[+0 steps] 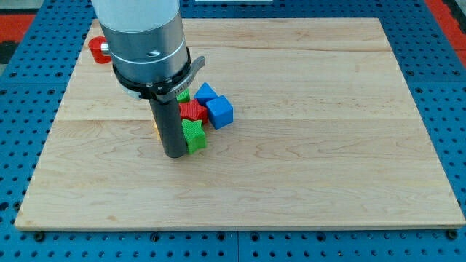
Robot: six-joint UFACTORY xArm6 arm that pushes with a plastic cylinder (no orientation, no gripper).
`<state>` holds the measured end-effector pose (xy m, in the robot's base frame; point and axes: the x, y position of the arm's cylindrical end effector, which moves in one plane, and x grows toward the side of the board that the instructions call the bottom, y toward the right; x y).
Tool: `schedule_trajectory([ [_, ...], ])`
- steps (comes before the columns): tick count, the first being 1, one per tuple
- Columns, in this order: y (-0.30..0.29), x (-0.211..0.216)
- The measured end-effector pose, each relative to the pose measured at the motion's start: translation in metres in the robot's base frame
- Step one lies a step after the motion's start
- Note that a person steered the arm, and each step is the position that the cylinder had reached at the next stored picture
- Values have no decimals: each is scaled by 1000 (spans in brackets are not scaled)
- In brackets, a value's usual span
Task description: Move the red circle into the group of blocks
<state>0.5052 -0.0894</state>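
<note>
The red circle [97, 49] lies near the board's top left corner, partly hidden behind the arm's grey body. The group of blocks sits left of the board's middle: a blue cube [219, 111], a second blue block [206, 92], a red block [193, 110], a green star-like block [194, 136] and a green block [183, 94] just under the arm. A sliver of yellow [156, 132] shows left of the rod. My tip [174, 154] rests on the board, touching the left side of the green star, well below and right of the red circle.
The wooden board [306, 160] lies on a blue perforated table [22, 131]. The arm's large grey cylinder [142, 36] hides part of the board's top left.
</note>
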Motion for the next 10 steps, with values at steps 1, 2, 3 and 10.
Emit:
schedule_trajectory([
  [1,-6,8],
  [2,-46,38],
  [3,-183,19],
  [10,-4,-210],
])
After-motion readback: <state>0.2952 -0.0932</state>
